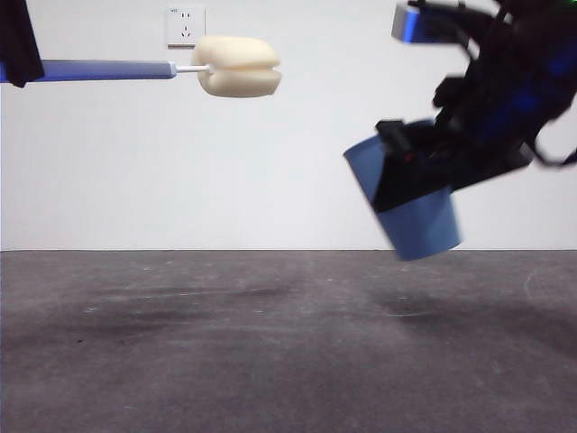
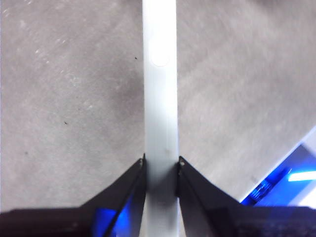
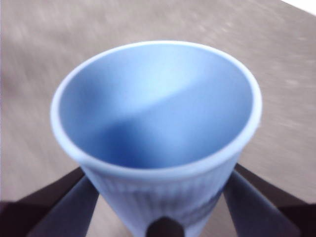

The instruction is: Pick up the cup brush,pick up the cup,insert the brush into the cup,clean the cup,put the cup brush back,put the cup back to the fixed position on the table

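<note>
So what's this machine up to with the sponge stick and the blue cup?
It is getting ready to scrub the cup. The left gripper is clamped on the handle of the cup brush, holding it level in the air with the sponge head pointing toward the other arm. The right gripper holds the cup off the table, tilted with its mouth turned toward the brush. The two are apart; the sponge is not in the cup yet.
</note>
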Robot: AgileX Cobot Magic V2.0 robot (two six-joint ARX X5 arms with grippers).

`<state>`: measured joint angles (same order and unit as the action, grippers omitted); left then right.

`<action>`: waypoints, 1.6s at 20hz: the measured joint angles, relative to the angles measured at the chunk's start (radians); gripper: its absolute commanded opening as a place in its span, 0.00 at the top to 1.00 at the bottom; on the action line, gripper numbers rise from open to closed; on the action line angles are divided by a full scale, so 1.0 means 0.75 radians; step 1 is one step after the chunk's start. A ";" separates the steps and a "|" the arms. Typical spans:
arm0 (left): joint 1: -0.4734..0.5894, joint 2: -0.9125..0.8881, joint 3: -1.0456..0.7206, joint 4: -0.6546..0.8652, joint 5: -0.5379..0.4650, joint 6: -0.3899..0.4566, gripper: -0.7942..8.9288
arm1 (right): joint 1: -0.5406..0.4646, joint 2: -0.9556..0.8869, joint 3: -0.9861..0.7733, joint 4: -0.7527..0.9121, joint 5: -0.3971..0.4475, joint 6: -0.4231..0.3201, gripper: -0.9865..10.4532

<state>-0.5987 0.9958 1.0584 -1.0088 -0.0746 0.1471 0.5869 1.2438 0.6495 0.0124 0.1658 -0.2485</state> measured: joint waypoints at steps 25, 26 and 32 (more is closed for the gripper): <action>-0.345 0.269 0.000 0.002 0.073 0.241 0.93 | 0.403 -0.039 0.184 -0.724 0.561 -0.809 0.93; -0.354 0.275 0.000 0.020 0.075 0.225 0.93 | 0.421 -0.037 0.184 -0.724 0.564 -0.812 0.93; -0.423 0.387 0.000 0.112 0.101 0.134 0.93 | 0.563 0.021 0.185 -0.724 0.593 -0.817 0.93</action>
<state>-0.9157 1.2861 1.0584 -0.9249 0.0010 0.2478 1.0092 1.2594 0.7883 -0.5308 0.6102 -0.8616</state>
